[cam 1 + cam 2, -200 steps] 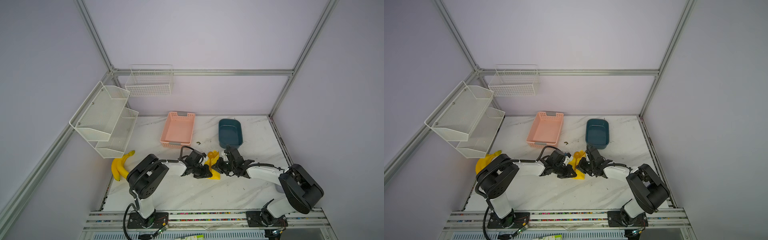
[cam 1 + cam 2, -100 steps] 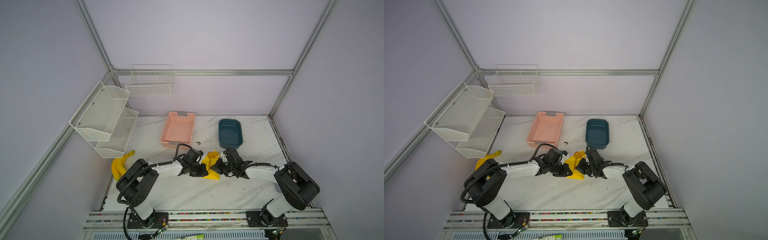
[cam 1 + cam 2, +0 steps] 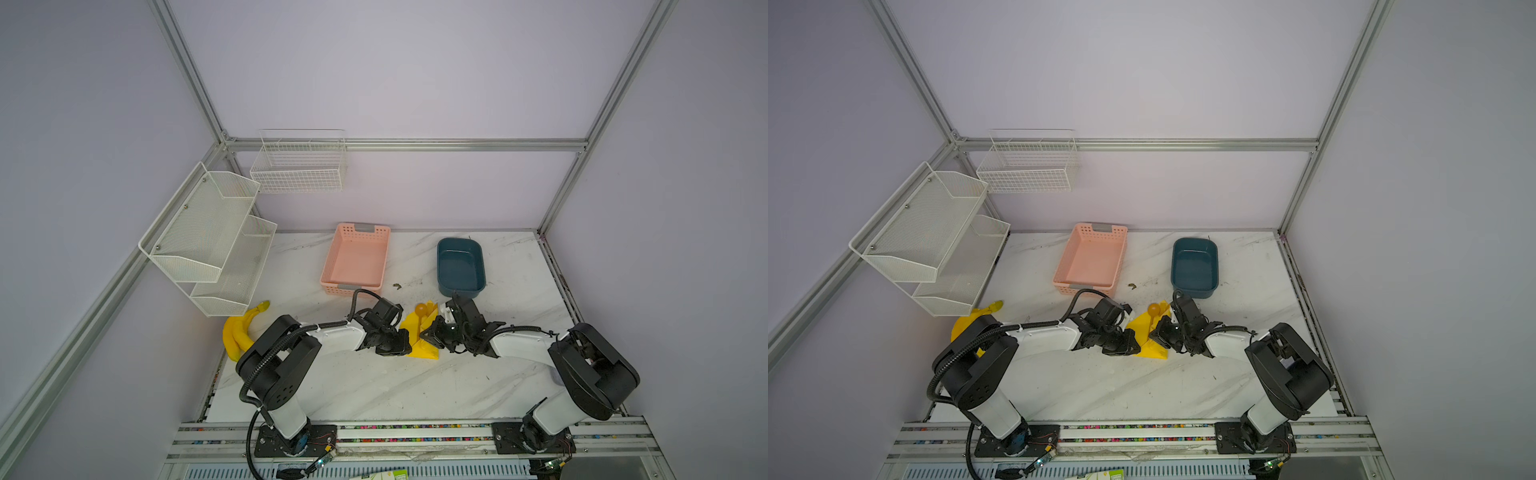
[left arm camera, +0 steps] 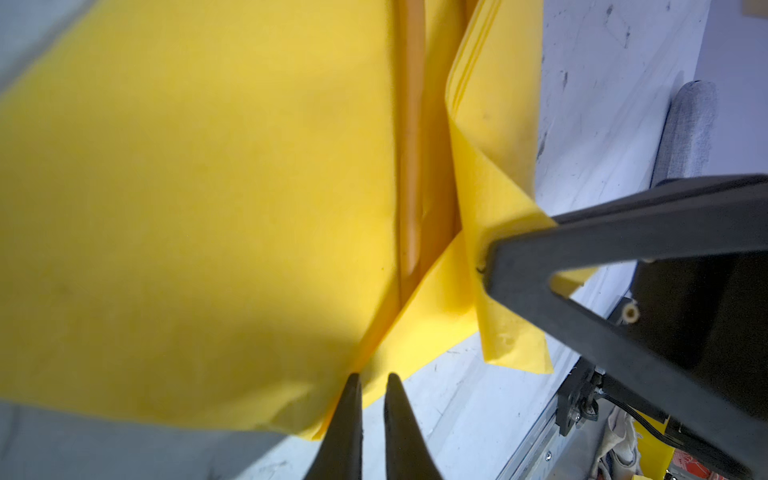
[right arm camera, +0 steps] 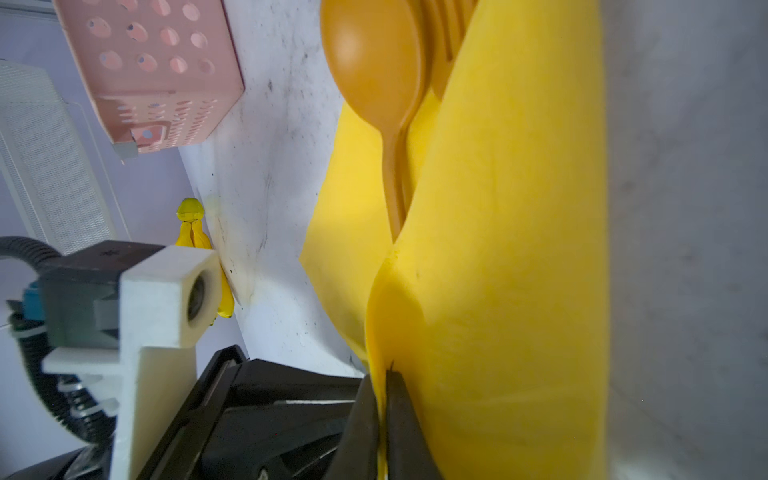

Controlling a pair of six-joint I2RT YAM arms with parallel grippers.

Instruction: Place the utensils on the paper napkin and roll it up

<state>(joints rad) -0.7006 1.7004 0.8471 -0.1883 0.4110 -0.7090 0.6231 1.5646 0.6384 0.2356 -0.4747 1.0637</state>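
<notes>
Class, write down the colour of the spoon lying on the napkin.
Orange-gold. The spoon shows best in the right wrist view.

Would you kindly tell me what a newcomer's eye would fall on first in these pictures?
The bright yellow paper napkin at the front middle of the marble table, pinched by the right gripper with the left gripper slightly open beside it, with an orange spoon poking out of its far end. Next, the bananas at the table's left edge, then the pink basket and dark blue tub behind.
</notes>
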